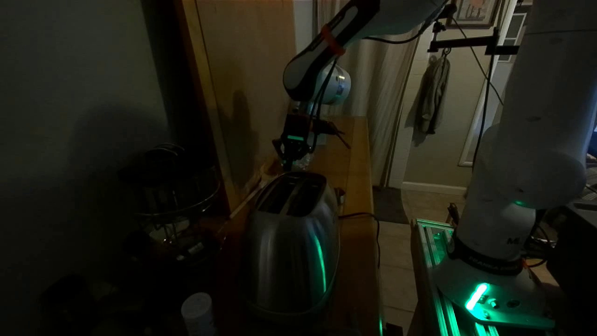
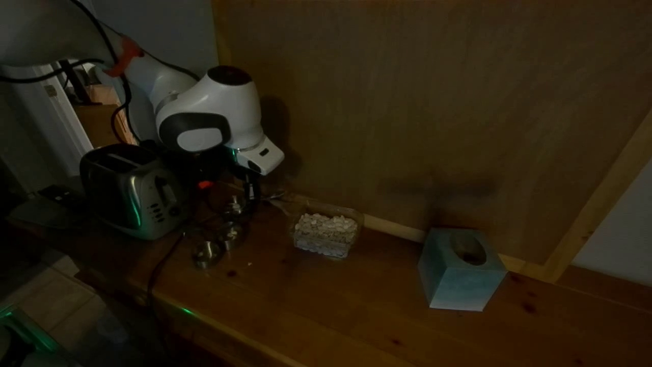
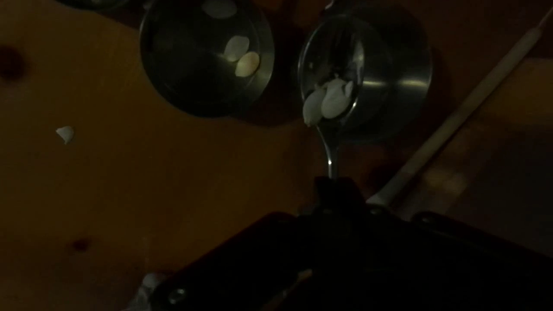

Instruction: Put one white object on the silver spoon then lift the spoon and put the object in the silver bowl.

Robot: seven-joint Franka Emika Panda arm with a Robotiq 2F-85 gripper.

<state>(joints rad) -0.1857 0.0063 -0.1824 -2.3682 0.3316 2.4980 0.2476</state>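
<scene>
My gripper point(image 3: 338, 190) is shut on the handle of the silver spoon point(image 3: 332, 149) in the wrist view. The spoon's bowl carries a few white objects point(image 3: 336, 101) and hangs over the left part of a silver bowl point(image 3: 406, 82). A second silver bowl point(image 3: 185, 82) beside it holds a few white pieces, and a third point(image 3: 93, 5) is cut off at the top edge. In an exterior view the gripper point(image 2: 250, 196) is low behind the small silver bowls point(image 2: 206, 255). In an exterior view the toaster partly hides the area below the gripper point(image 1: 288, 164).
A silver toaster point(image 1: 291, 252) stands close to the gripper; it also shows in an exterior view point(image 2: 135, 193). A clear container point(image 2: 326, 234) of white pieces and a blue tissue box point(image 2: 461, 272) stand along the wooden panel. A loose white piece point(image 3: 65, 134) lies on the table.
</scene>
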